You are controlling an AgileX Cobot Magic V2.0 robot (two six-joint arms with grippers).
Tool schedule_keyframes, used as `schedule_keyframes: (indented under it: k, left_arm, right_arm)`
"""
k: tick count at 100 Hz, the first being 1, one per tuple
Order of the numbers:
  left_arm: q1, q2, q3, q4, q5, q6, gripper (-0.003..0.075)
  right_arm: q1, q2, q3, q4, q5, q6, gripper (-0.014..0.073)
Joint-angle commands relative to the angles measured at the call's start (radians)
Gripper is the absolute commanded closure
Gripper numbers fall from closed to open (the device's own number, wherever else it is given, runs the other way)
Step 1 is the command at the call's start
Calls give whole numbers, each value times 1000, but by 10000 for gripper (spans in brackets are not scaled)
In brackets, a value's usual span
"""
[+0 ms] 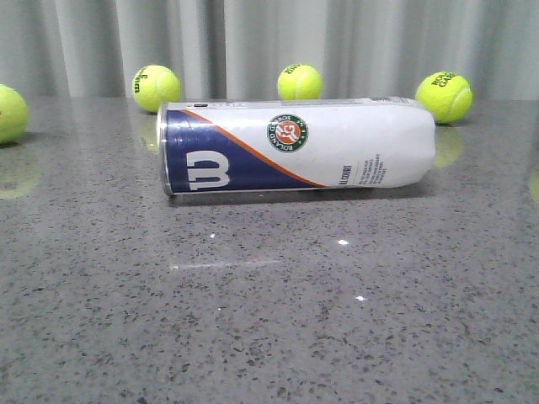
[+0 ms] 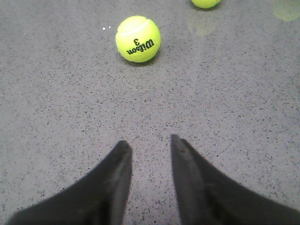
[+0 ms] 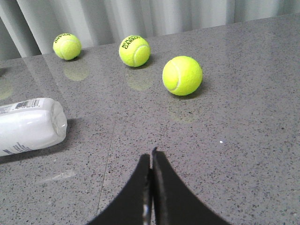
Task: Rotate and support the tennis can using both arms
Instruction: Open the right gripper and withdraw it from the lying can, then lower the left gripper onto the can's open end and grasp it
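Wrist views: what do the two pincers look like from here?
Both are plain black. The left pincer shows two broad, curved fingers tapering to rounded tips. The right pincer shows two similar tapering fingers ending in thin pointed tips. No cables, markings or labels are visible on either; the arms themselves are out of view.

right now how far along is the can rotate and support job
Nothing looks done: the tennis can lies on its side on the table, untouched. Nothing is in hand: the left gripper is open over bare table, and the right gripper is shut beside the can. Reaching, rotating and supporting all remain.
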Motion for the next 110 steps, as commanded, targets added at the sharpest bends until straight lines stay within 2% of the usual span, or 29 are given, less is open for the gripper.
schedule_keyframes:
  k: [1, 7, 12, 20, 31, 52, 78, 110]
  left_arm:
    - [1, 56, -55, -21, -51, 1, 243]
    - [1, 79, -60, -23, -49, 1, 138]
    - [1, 96, -61, -23, -49, 1, 107]
    - [1, 128, -64, -53, -49, 1, 118]
    - [1, 180, -87, -188, -39, 1, 127]
    - [-9, 337, -202, -399, 58, 53, 127]
    - [-111, 572, -328, -631, 131, 145, 127]
    - [-254, 786, -459, -803, 138, 250, 127]
  right_arm:
    - [-5, 12, -23, -12, -70, -5, 659]
    - [-5, 12, -23, -12, -70, -5, 659]
    - [-5, 12, -23, -12, -70, -5, 659]
    - [-5, 12, -23, -12, -70, -5, 659]
    - [-5, 12, -23, -12, -70, -5, 659]
    - [-5, 12, -23, -12, -70, -5, 659]
    - [-5, 12, -23, -12, -70, -5, 659]
    - [-5, 12, -23, -12, -70, -5, 659]
